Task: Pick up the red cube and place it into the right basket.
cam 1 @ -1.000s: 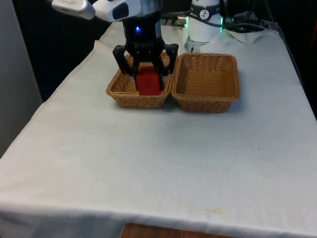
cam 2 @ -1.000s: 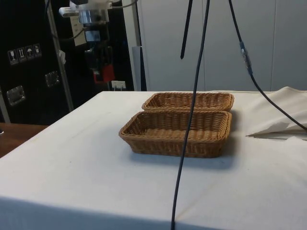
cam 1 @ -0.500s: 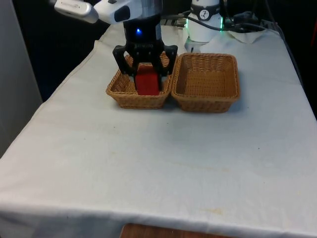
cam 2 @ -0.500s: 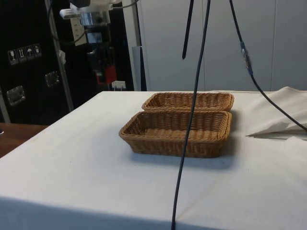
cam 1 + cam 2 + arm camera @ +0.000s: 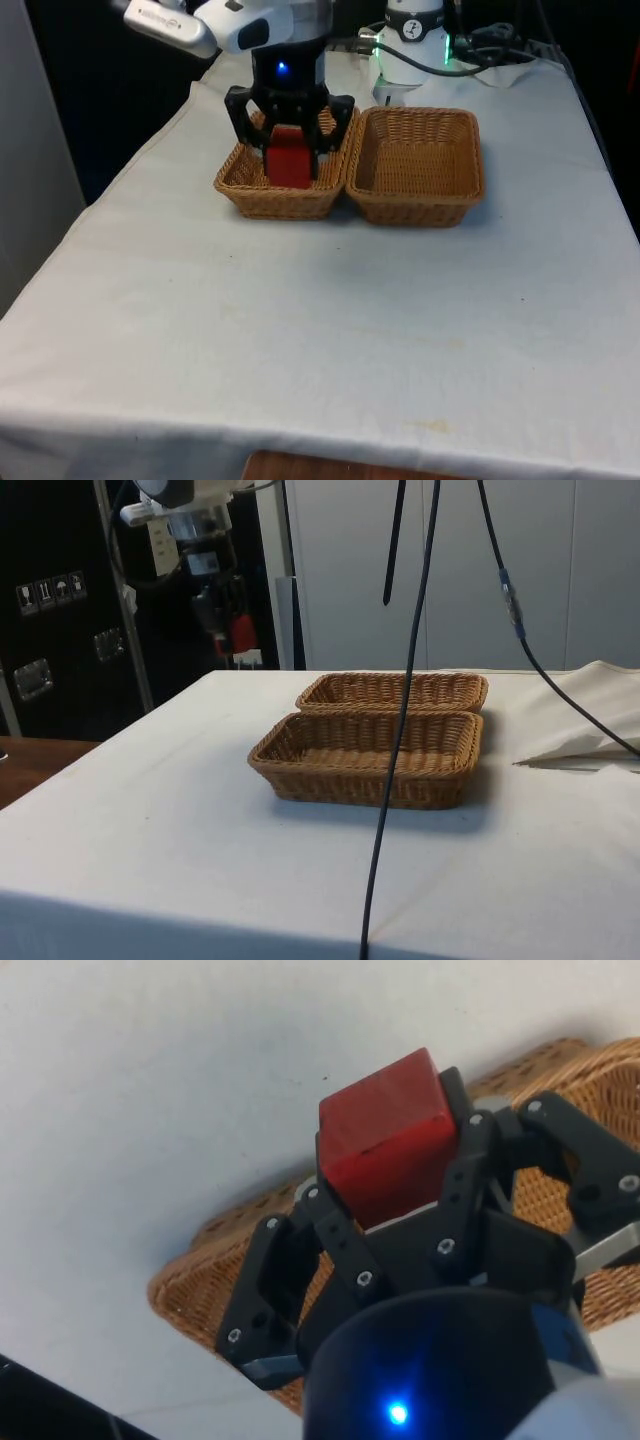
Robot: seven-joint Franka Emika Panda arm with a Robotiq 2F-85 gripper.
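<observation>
Red cube point(image 5: 288, 165) clamped in my jaws, carry step — next, shift over the front view's left basket, lower, release.

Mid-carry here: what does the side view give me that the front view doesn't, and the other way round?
Side view alone: the tool and red cube hang well above the table, before the dark cabinets, short of the baskets' near end. Front view alone: the cube lines up with the basket on the front view's left, not the one on its right. Both: the cube is clamped in the tool, and both baskets look empty.
</observation>
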